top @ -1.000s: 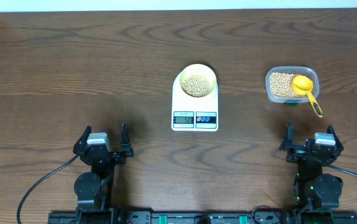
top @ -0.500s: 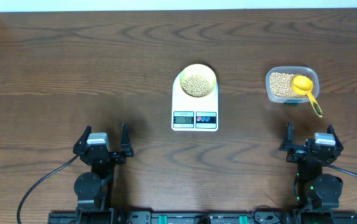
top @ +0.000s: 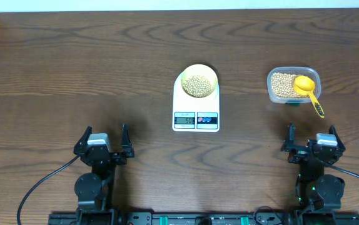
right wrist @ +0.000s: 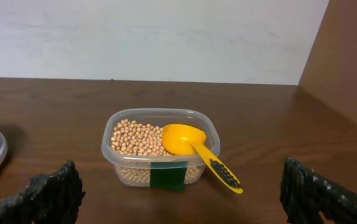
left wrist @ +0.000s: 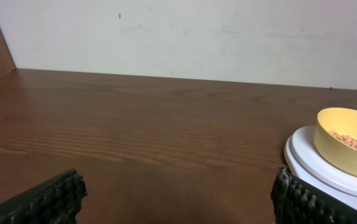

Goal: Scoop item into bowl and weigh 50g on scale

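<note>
The dark wooden worktop (top: pixel 73 69) carries the white scale (top: pixel 196 107) mid-table and a clear tub (top: pixel 291 85) to its right.

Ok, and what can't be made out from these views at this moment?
- Overhead: the digits on the scale's display are too small to read, so the weight can't be confirmed.
- Left wrist: the bowl and the scale are cut off by the right edge, and the display is out of frame.
- Right wrist: only a sliver of the scale shows at the left edge. The green label on the tub hides the beans behind it.
</note>
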